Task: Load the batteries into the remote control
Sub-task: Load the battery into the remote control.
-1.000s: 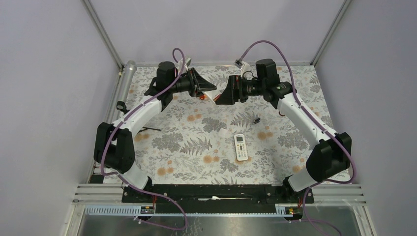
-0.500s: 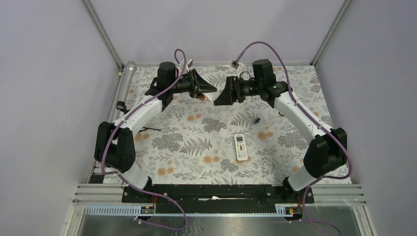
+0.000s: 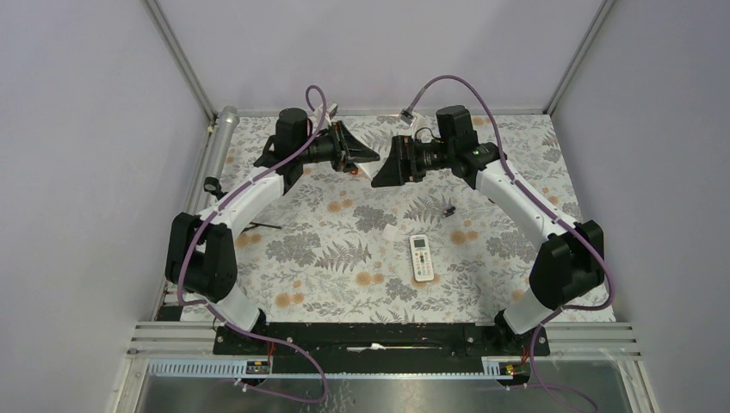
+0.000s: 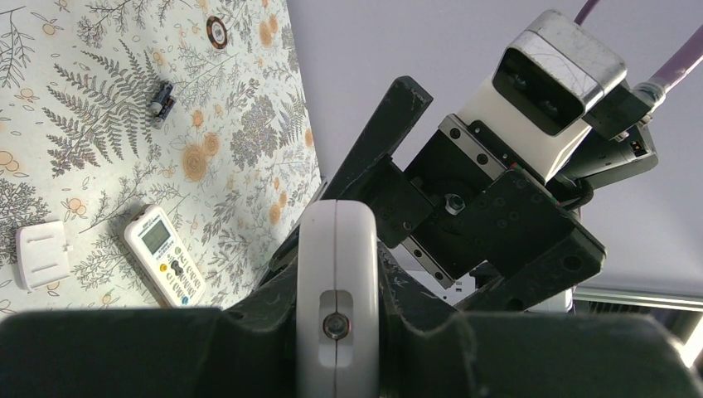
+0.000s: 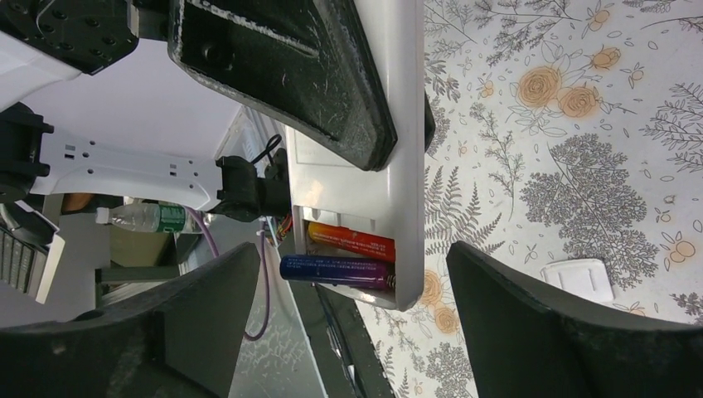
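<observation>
The left jaws are clamped on the remote (image 4: pixel 336 274), one black finger flat against each broad face. They hold it clear of the counter (image 3: pixel 344 249), above its far middle part. In the left wrist view the remote stands edge-on, its white rim and a small screw hole facing the camera.

In the right wrist view the free end of the remote sticks out past the left finger, and its battery bay is uncovered. Both batteries (image 5: pixel 352 241) lie in that bay side by side. The red one is nearer the remote's middle and the blue one is at the outer end. Whether they are pressed fully home I cannot tell.

The right jaws face the left ones across a small gap and stand wide apart, gripping nothing. Their two fingers frame the bay end of the remote, with clear space on each side.

A small white cover (image 5: pixel 578 279) lies flat on the counter, nearer the arm bases than the raised remote. A screen remote (image 3: pixel 422 256) lies face up nearer the arm bases. A black piece (image 3: pixel 448 210) sits between it and the right arm, and a dark ring (image 4: pixel 217 31) lies farther off on the floral sheet.
</observation>
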Available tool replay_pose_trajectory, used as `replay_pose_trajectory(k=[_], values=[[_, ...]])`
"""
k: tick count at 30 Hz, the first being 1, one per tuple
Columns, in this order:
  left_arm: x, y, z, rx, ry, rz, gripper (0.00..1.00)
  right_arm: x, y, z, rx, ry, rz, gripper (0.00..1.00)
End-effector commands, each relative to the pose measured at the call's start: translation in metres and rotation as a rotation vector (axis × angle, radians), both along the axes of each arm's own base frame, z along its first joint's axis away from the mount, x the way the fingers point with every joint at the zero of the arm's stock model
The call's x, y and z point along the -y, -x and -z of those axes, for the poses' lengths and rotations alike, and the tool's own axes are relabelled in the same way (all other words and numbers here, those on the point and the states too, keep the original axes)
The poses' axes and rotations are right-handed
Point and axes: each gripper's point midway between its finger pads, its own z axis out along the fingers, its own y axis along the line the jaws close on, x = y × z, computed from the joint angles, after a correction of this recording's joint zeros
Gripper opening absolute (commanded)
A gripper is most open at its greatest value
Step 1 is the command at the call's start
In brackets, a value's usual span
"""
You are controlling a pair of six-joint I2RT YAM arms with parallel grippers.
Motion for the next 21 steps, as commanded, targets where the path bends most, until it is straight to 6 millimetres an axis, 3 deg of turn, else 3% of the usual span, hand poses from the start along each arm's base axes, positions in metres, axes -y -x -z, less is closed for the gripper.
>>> replay_pose_trajectory(k=[1,3,11,21], values=[[-0.002,0.006,-0.017,0.074,0.021,0.029,0.0,-0.006,-0.002,-0.026,0.072,-0.052,-0.013,0.93],[-0.002,0.007,-0.016,0.074,0.02,0.031,0.0,-0.007,-0.001,-0.029,0.075,-0.063,-0.016,0.91],[-0.002,0.007,-0.014,0.072,0.017,0.032,0.0,-0.01,0.0,-0.034,0.044,-0.096,-0.027,0.69],[-0.001,0.005,-0.015,0.067,0.018,0.033,0.0,-0.01,0.015,-0.039,0.081,-0.136,-0.11,0.67]])
